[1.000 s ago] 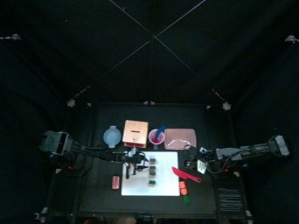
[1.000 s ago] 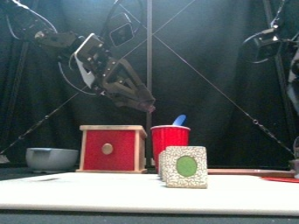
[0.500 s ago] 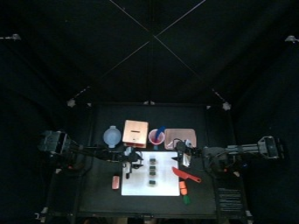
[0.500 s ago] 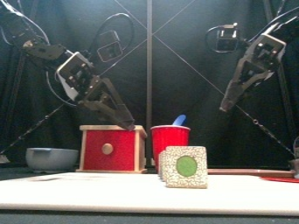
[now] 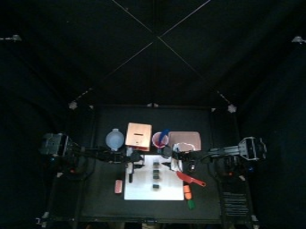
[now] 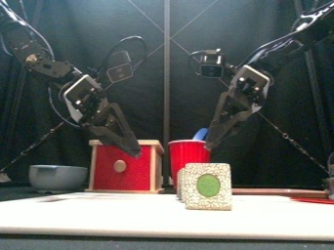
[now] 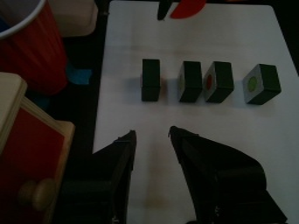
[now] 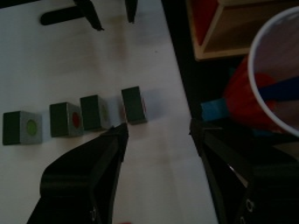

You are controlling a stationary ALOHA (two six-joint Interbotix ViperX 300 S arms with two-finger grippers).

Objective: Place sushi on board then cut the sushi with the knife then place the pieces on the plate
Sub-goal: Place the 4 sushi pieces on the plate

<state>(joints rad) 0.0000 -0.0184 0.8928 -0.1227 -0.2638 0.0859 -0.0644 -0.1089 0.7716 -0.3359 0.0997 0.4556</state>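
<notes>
four sushi pieces (image 6: 205,186) are standing in a spaced row on the white board (image 6: 104,217), bare margin lying all around. left claw (image 7: 152,136) and right claw (image 8: 156,131) are hovering above, both spread, empty. red cup (image 6: 190,156) is standing just beyond the far edge.

Two black arms (image 6: 46,66), white cross-plates (image 6: 76,90), dark claws (image 7: 152,134)

Board (image 7: 198,39): matt, smooth. Box (image 6: 125,164): wood. Cup (image 6: 190,156): glossy plast.

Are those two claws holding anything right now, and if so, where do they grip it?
Nothing is held. The left gripper and the right gripper both hang open above the white board, clear of the four sushi pieces.
</notes>
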